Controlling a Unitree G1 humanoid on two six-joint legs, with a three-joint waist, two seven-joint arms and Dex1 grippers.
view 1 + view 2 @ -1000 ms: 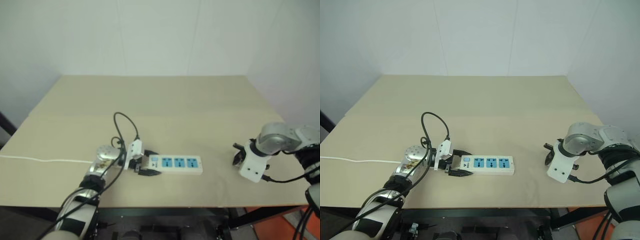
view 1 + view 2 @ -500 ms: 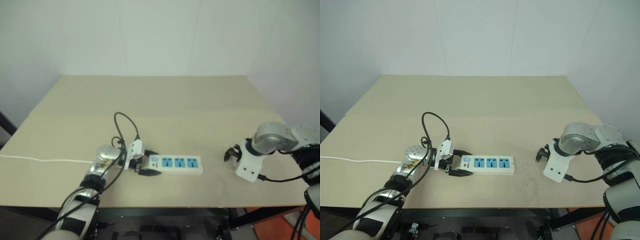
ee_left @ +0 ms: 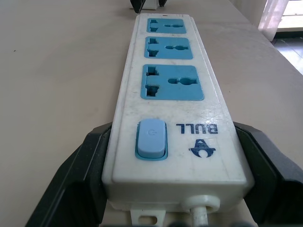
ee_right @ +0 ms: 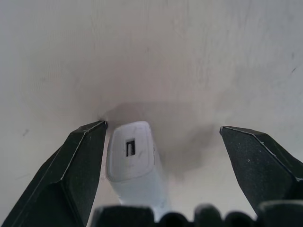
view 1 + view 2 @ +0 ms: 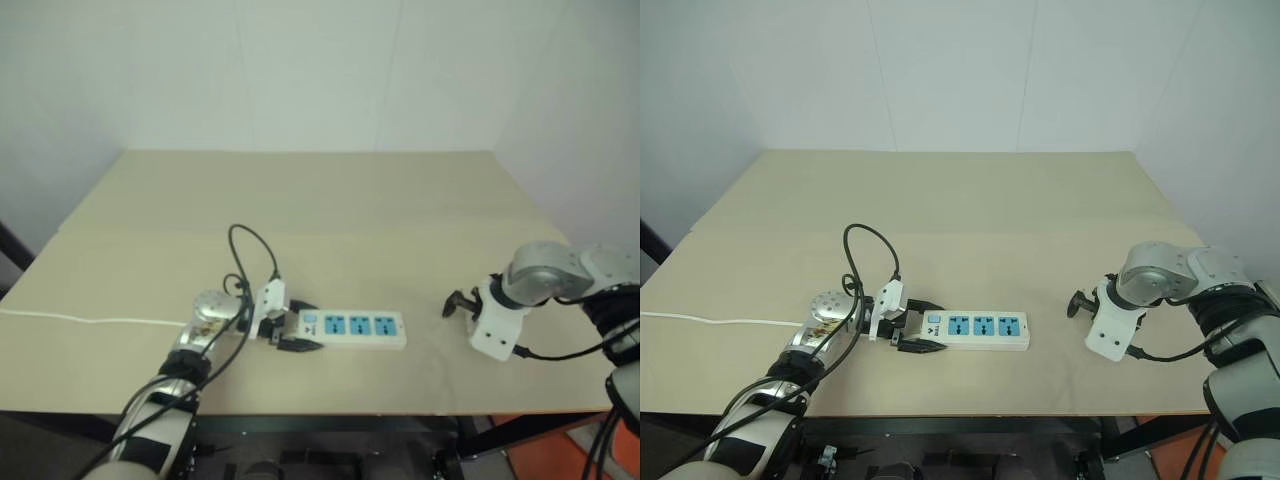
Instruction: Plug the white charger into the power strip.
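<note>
Right gripper is spread wide with the white charger standing between its fingers, snug against one finger and well clear of the other, so nothing's gripped. I'd centre it before squeezing, or the charger will likely twist. Left gripper is clamped on the switch end of the power strip, pinning it flat on the table. The charger sits well off to the strip's right.

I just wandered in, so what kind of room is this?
Probably a lab or test room: a bare beige table against plain white walls, holding a power strip and a white charger, each handled by a robot claw.
</note>
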